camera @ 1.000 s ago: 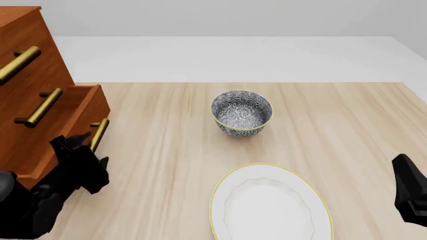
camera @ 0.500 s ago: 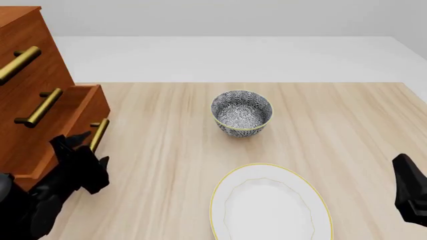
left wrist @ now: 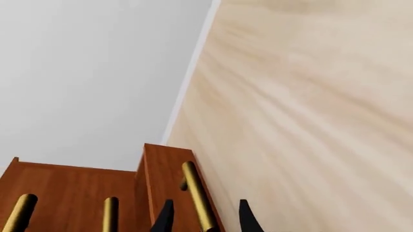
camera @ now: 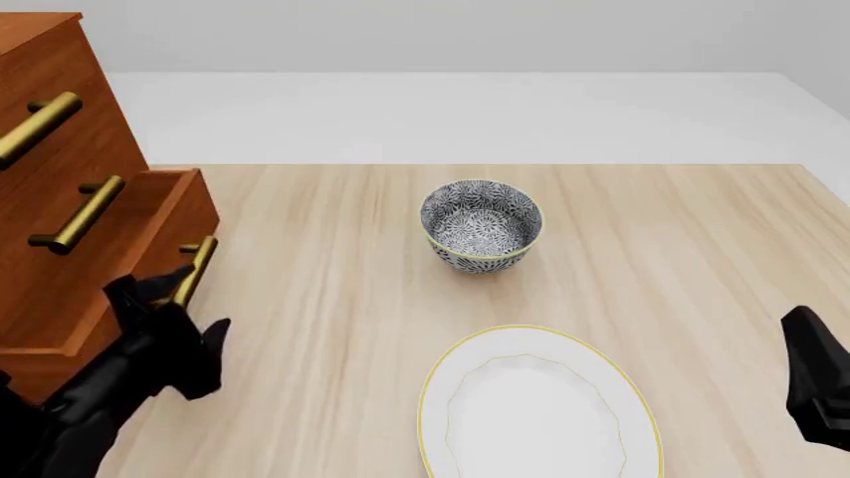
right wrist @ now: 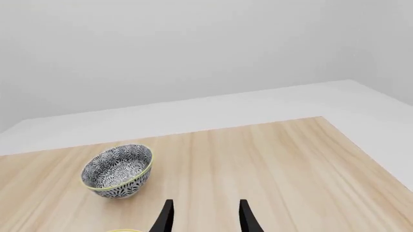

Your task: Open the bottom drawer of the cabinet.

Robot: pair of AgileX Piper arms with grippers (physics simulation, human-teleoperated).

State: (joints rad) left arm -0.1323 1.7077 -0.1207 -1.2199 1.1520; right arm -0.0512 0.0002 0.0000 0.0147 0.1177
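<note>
The cabinet (camera: 54, 100) stands at the table's left. Its bottom drawer (camera: 146, 214) is pulled partway out, so its front stands forward of the two upper drawers. The drawer's brass bar handle (camera: 197, 264) faces the table. My left gripper (camera: 166, 307) is at this handle. In the left wrist view the handle (left wrist: 197, 193) runs between the two fingertips of the left gripper (left wrist: 205, 221), with a gap on each side; the jaws are open. My right gripper (right wrist: 205, 220) is open and empty, low at the right edge in the front view (camera: 813, 373).
A patterned blue-and-white bowl (camera: 481, 224) stands mid-table and shows in the right wrist view (right wrist: 118, 170). A white plate with a yellow rim (camera: 439, 373) lies near the front edge. The wooden table (camera: 691, 249) ends at a pale floor behind.
My left gripper has shifted a little right and toward the front edge, still at the bottom handle. The drawer has not visibly moved. The right arm is still.
</note>
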